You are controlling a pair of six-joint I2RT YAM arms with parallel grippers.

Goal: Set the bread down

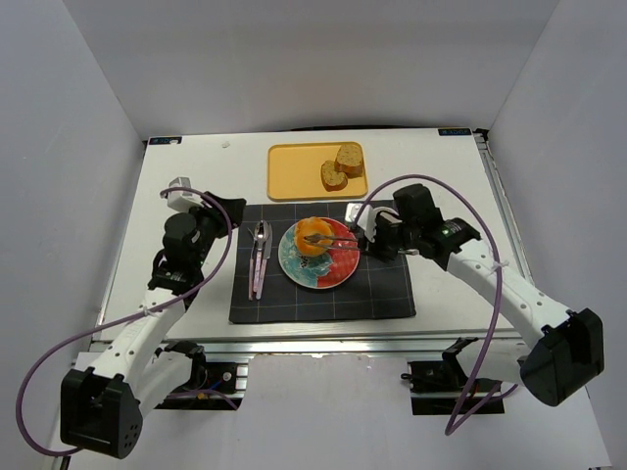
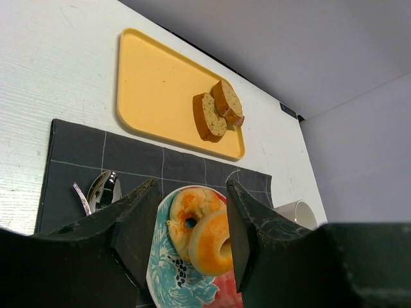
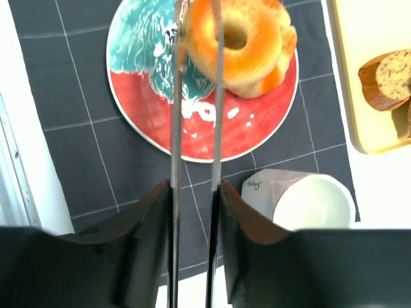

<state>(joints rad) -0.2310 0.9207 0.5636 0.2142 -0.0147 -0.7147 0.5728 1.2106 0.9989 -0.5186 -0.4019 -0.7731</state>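
Note:
Two golden-orange rolls lie on a red-and-teal plate (image 1: 333, 272) on the dark mat. The ring roll (image 3: 237, 38) leans on top of the other bun (image 3: 282, 61). Both also show in the left wrist view, the ring roll (image 2: 212, 244) and the bun (image 2: 186, 208). My right gripper (image 3: 192, 186) is shut on metal tongs (image 3: 196, 128), and their tips reach the ring roll's left edge. I cannot tell whether they pinch it. My left gripper (image 2: 191, 186) is open and empty, left of the plate above the mat.
A yellow tray (image 1: 299, 171) at the back holds two brown speckled slices (image 1: 343, 166). A white cup (image 3: 308, 202) stands upright right of the plate. Cutlery (image 1: 260, 253) lies on the mat's left part.

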